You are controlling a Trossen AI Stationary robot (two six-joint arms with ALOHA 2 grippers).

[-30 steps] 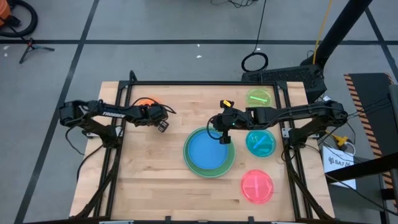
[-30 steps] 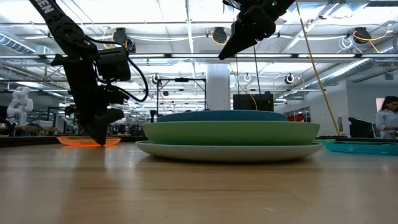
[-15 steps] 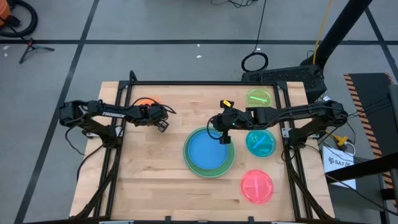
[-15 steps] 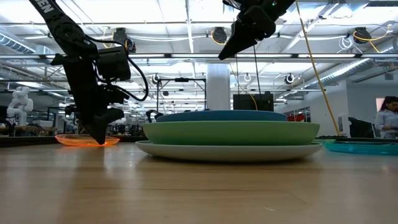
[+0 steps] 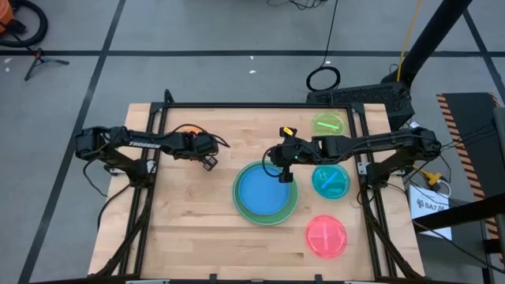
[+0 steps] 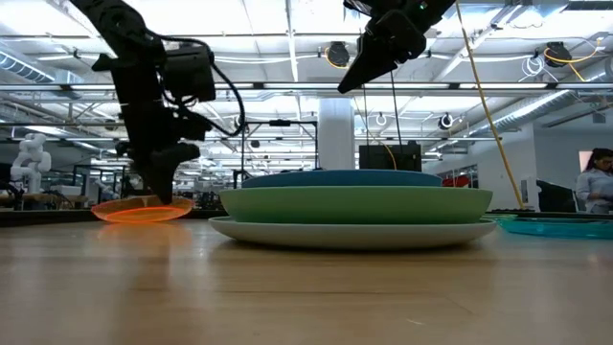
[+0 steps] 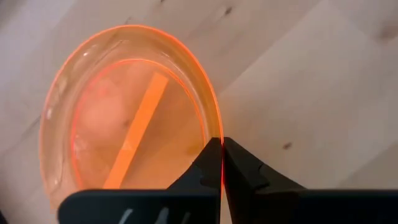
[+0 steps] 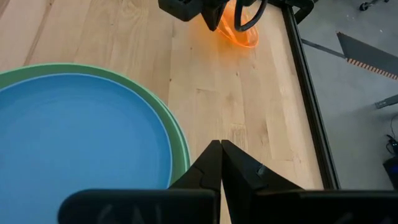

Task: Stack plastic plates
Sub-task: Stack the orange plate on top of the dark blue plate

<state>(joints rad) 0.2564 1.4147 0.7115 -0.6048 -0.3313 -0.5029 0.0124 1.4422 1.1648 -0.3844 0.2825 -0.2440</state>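
A small orange plate (image 7: pixel 124 118) sits at the table's far left, mostly hidden under my left arm in the high view (image 5: pixel 188 128). My left gripper (image 7: pixel 221 149) is shut on its rim. Mid-table stands a stack: a blue plate (image 5: pixel 264 192) on a green plate (image 6: pixel 354 203) on a pale plate (image 6: pixel 354 232). My right gripper (image 5: pixel 285 177) hangs shut and empty above the stack's far edge, high over it in the low view (image 6: pixel 343 88). My left gripper pinches the orange plate's rim (image 7: pixel 216 127) between its two fingertips, on the side toward the stack. The fingers come steeply from above. The plate is tilted, its held side raised (image 6: pixel 182 203), its low side down near the tabletop (image 6: pixel 115 217).
A lime plate (image 5: pixel 329 124), a teal plate (image 5: pixel 330 181) and a pink plate (image 5: pixel 327 236) lie along the table's right side. Black frame rails (image 5: pixel 158 126) border the table's far corners. Bare wood shows between the orange plate and the stack.
My left gripper has risen and gone a little toward the stack. The orange plate has come with it: the held side has lifted and the plate now tilts, where before it lay flat on the table.
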